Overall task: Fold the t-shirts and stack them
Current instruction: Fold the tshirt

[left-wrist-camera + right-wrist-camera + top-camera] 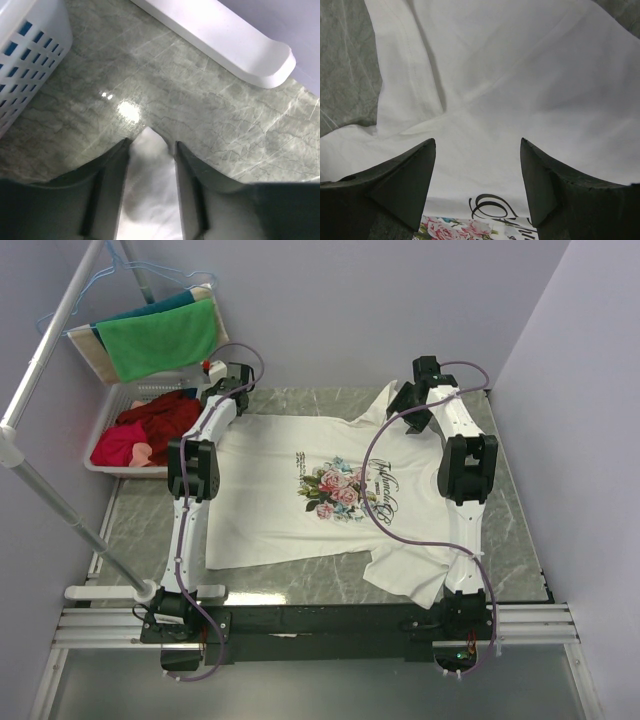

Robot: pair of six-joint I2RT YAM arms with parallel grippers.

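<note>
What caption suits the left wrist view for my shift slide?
Left gripper straddling a white t-shirt corner on the grey marbled table, jaws apart, white slotted laundry basket at upper left.

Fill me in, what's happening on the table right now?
One white t-shirt lies spread flat, print up, on the table; no fold has been made yet. The left arm's fingers are down at its far left corner, standing apart on either side of the cloth. The right arm's fingers hang open over the shirt near its far sleeve, holding nothing.
</note>
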